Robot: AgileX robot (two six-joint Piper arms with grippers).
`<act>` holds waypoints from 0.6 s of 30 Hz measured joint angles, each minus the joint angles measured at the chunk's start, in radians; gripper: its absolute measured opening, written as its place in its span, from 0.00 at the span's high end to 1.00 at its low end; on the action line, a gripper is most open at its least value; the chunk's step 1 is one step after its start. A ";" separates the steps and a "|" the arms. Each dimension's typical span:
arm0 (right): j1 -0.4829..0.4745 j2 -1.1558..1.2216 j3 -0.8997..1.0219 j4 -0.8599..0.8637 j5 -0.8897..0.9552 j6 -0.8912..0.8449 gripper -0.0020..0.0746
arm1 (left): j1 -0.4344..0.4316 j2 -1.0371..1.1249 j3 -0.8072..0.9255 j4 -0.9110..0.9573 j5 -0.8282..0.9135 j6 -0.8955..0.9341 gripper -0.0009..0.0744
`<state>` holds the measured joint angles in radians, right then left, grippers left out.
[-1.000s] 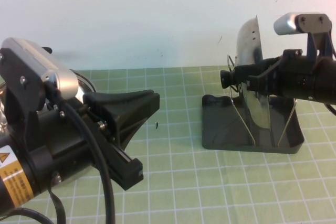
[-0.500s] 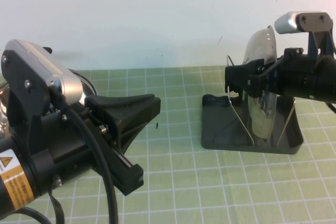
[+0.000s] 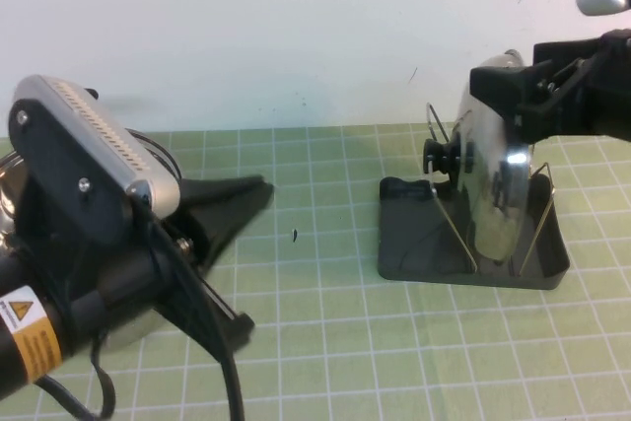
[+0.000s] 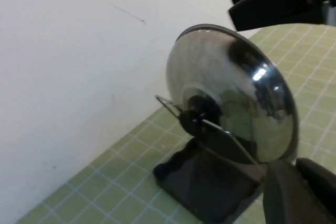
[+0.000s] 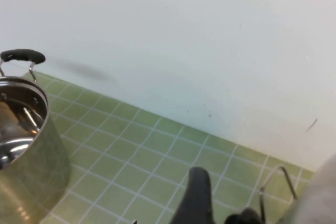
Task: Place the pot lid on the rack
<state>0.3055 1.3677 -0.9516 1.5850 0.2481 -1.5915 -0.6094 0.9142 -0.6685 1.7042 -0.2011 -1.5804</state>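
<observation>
Since a second ago, your right gripper [image 3: 513, 96] has let go of the knob and lifted up and back, and the pot lid [image 3: 490, 176] now stands on edge in the rack [image 3: 473, 234] by itself. Its jaws look spread and hold nothing; they are beside the lid's upper part, at about the height of its top rim. The lid's flat plane is roughly upright, leaning between the wire loops, with its black knob [image 3: 437, 156] poking out toward your left side, past the front loop.

Your left gripper [image 3: 222, 214] sits well apart, with the lid and rack off past its jaw tips across the green mat [image 3: 325, 322]. You cannot tell from these views whether its jaws are apart or closed. The right arm is clearly the nearer one.

By count: one lid, one rack with two wire loops, and one steel pot [image 5: 23, 145] with black handles, standing beside the left arm and far from the rack.

Placement looks complete; any coming move should be a straight retreat of the right jaws up and away, since brushing the rim could tip the lid out of the loops.
</observation>
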 joint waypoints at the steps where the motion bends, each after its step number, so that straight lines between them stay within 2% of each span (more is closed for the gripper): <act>1: 0.000 -0.005 0.000 -0.006 0.000 0.000 0.19 | 0.000 -0.002 0.000 0.016 0.034 0.000 0.99; 3: 0.000 -0.029 0.000 -0.020 0.002 0.000 0.21 | 0.000 -0.006 0.000 0.025 0.124 0.000 0.99; 5: 0.000 -0.062 0.000 -0.067 0.015 0.000 0.27 | 0.000 -0.023 0.000 0.023 0.267 0.011 0.99; 8: 0.000 -0.136 0.000 -0.226 0.065 -0.002 0.50 | 0.000 -0.057 0.000 -0.066 0.528 0.155 0.99; 10: 0.000 -0.197 0.000 -0.384 0.129 0.004 0.72 | 0.000 -0.076 -0.004 -0.198 0.725 0.319 0.99; 12: 0.000 -0.249 0.000 -0.529 0.190 0.033 0.86 | 0.000 -0.091 -0.014 -0.324 0.949 0.480 0.99; 14: 0.000 -0.300 0.000 -0.690 0.246 0.107 0.93 | 0.000 -0.097 -0.020 -0.444 1.116 0.613 0.99; 18: 0.000 -0.375 0.000 -1.046 0.372 0.353 0.96 | 0.000 -0.143 -0.020 -0.653 1.179 0.709 0.99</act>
<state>0.3055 0.9927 -0.9516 0.5394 0.6203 -1.2388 -0.6094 0.7716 -0.6880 1.0514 0.9783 -0.8712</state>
